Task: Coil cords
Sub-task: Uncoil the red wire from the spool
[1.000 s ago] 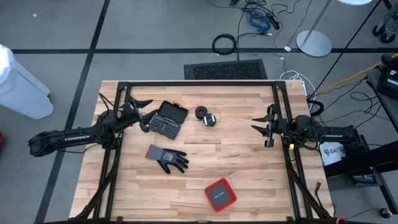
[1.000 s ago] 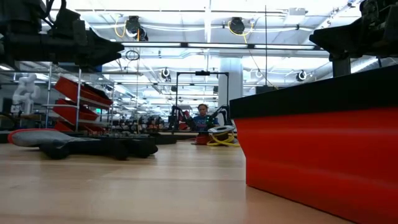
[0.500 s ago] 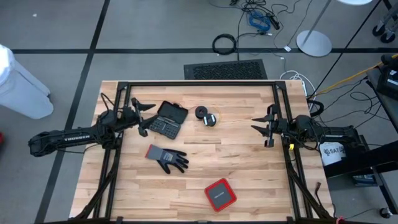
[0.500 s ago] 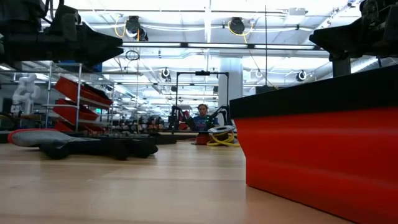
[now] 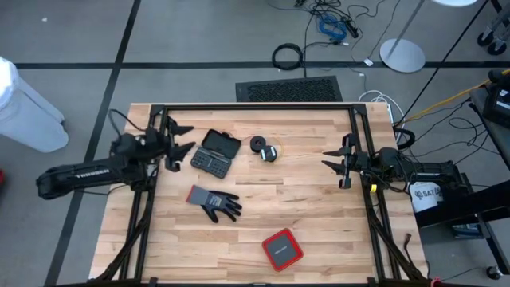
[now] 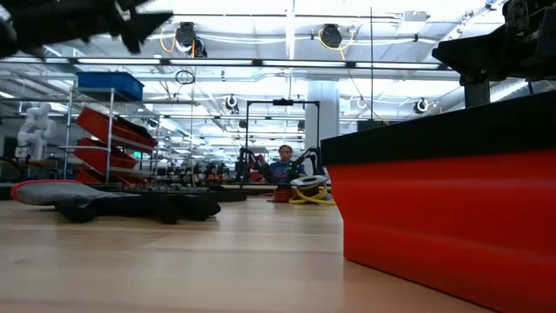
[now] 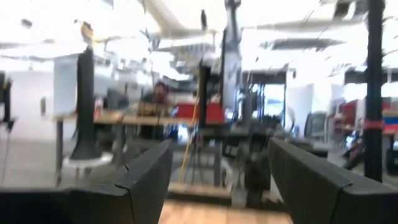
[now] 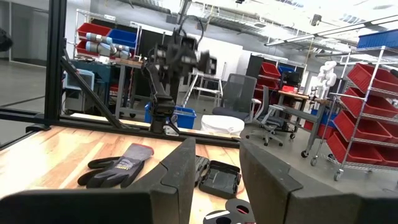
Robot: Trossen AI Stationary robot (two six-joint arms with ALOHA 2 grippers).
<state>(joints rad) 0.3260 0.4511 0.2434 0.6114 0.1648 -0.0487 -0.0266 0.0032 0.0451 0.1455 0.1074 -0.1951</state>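
The left end effector (image 5: 177, 143) hung with its dark fingers spread wide and empty at about 9 o'clock on the wooden surface (image 5: 319, 223), just beside the dark flat rectangular case (image 5: 215, 151). The right end effector (image 5: 344, 163) waited at 3 o'clock — also spread, holding nothing. The small yellow cord (image 5: 269, 152) lay bundled near 12 o'clock beside a round black spool (image 5: 258, 144) — well apart from both.

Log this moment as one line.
left gripper: open, empty, raised | right gripper: open, empty, waiting | cord: untouched on table
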